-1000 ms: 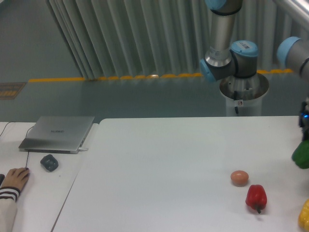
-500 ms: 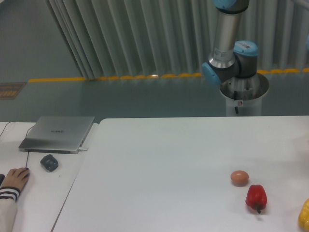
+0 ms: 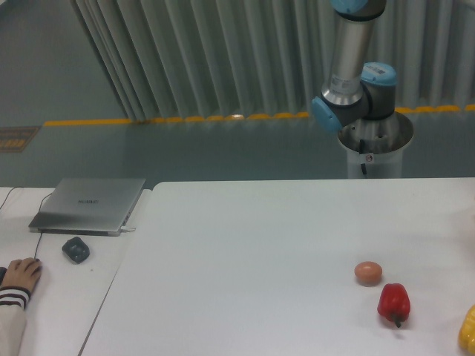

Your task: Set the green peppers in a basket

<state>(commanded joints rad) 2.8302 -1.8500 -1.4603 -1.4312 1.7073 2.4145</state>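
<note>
The claw is out of view past the right edge, so whether it stands open or closed on anything cannot be told; only the arm's base and elbow [image 3: 355, 104] show behind the table [image 3: 245, 245]; the green pepper is nowhere in sight, nor any basket; a red pepper [image 3: 393, 302], a brownish egg-like thing [image 3: 368, 272] and a yellow pepper [image 3: 468, 330] lie near the right edge; the carry or drop seems in hand, off camera; next calls for release over the basket.
</note>
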